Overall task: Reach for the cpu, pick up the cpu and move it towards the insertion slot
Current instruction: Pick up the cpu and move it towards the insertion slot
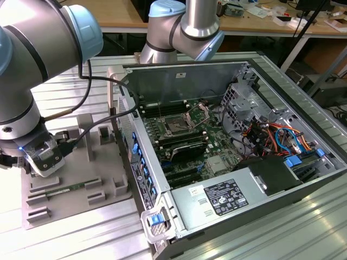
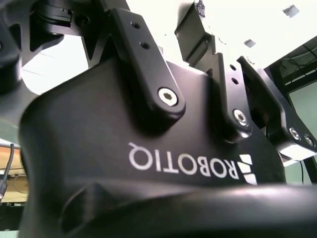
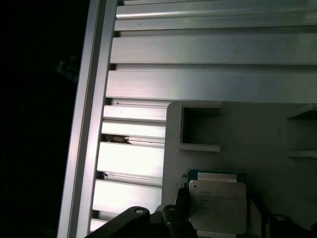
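The cpu [image 3: 218,206], a small whitish-silver square chip, lies on the grey fixture plate [image 3: 257,134] in the first wrist view. My gripper [image 3: 225,225] is low over it and open. One of its dark fingers [image 3: 173,218] is at one side edge of the chip and the other stands a little off the opposite edge. In the exterior view the gripper [image 1: 46,162] hangs over the fixture plate [image 1: 81,179] at the exterior view's left. The insertion slot [image 1: 176,127], a dark square socket with a raised metal bracket, sits on the green motherboard inside the open computer case.
A long green memory stick [image 1: 59,190] lies on the fixture plate near the gripper. The case wall [image 1: 138,162] rises between the plate and the motherboard. A silver heatsink [image 1: 217,165], a power supply [image 1: 222,197] and coloured cables [image 1: 276,138] fill the case. Ribbed aluminium table [image 3: 208,49] surrounds the plate.
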You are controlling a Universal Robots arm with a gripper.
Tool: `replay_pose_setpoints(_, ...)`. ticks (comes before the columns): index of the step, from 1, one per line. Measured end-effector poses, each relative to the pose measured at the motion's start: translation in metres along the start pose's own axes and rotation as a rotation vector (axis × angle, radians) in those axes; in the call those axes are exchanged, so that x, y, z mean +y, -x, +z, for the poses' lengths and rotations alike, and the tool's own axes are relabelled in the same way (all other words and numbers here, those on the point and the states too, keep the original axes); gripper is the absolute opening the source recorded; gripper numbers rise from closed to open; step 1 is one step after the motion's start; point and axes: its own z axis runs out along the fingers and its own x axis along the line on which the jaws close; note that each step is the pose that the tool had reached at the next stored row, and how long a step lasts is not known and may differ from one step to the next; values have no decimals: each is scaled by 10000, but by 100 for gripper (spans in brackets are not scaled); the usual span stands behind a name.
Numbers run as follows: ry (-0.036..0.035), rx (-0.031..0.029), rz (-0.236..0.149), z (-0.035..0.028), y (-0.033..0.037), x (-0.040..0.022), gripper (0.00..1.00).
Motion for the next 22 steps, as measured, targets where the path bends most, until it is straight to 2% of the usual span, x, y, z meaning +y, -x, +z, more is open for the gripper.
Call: replay_pose_setpoints(22,14,-1,0,-58,0,8,55)
